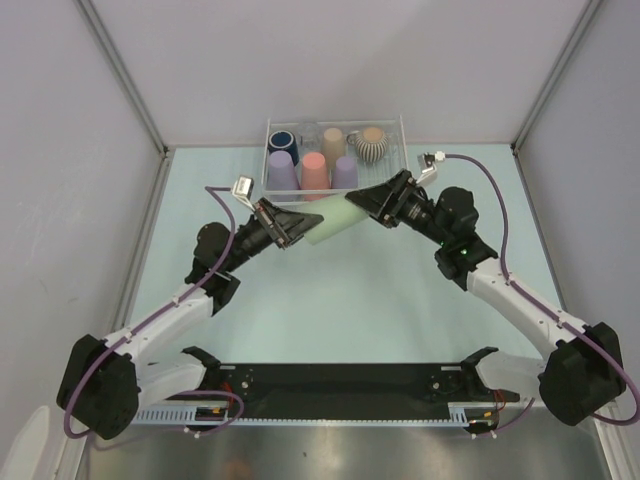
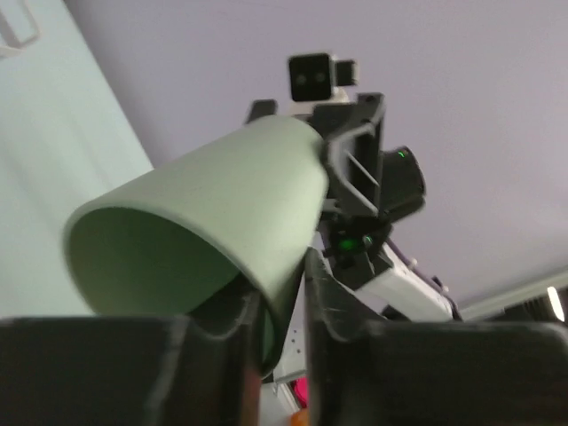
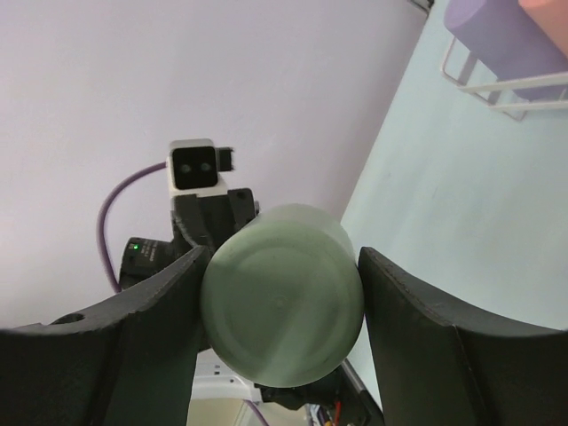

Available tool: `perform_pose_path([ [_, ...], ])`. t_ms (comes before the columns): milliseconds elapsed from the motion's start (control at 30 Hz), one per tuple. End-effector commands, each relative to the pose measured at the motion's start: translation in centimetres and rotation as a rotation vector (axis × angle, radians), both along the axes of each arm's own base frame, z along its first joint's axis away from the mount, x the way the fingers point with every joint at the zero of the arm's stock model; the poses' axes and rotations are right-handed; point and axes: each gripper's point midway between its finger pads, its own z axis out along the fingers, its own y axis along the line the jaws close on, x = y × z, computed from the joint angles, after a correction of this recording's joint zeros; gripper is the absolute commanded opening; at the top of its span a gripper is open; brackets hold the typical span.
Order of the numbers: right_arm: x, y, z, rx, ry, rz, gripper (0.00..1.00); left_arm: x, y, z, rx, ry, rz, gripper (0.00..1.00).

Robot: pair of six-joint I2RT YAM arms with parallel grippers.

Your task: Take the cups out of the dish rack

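The pale green cup [image 1: 335, 222] hangs on its side above the table, in front of the dish rack [image 1: 402, 150], between both grippers. My left gripper [image 1: 305, 228] is shut on its rim wall, one finger inside and one outside; the cup's open mouth fills the left wrist view [image 2: 222, 204]. My right gripper [image 1: 362, 203] has its fingers against both sides of the cup's base [image 3: 282, 306]. In the rack stand a navy mug [image 1: 281, 141], a clear cup [image 1: 308, 132], a tan cup [image 1: 333, 143], a ribbed beige mug [image 1: 372, 143], two lavender cups [image 1: 281, 170] [image 1: 345, 172] and a salmon-pink cup [image 1: 315, 171].
The rack sits at the far edge of the pale teal table [image 1: 330, 310], against the back wall. Grey walls close in the left and right sides. A black rail [image 1: 340, 382] with both arm bases runs along the near edge.
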Motion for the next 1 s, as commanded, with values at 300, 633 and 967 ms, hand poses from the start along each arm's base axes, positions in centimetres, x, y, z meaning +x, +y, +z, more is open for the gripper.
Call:
perform_pose_path([
  [300,0.1,0.7,-0.7,-0.069,0.008,0.029,0.81,-1.2,-0.1,1.3,0.062,-0.052,-0.034,0.0],
  [633,2.8,-12.8,-3.2,-0.776,0.167,-0.445,1.0,3.5,7.5,-4.4,0.8,0.046,0.34,0.0],
  [967,-2.2,-21.1,-6.4,-1.09,0.203,-0.693,1.0,4.1,19.6,-9.2,1.398,0.348,0.641,0.0],
])
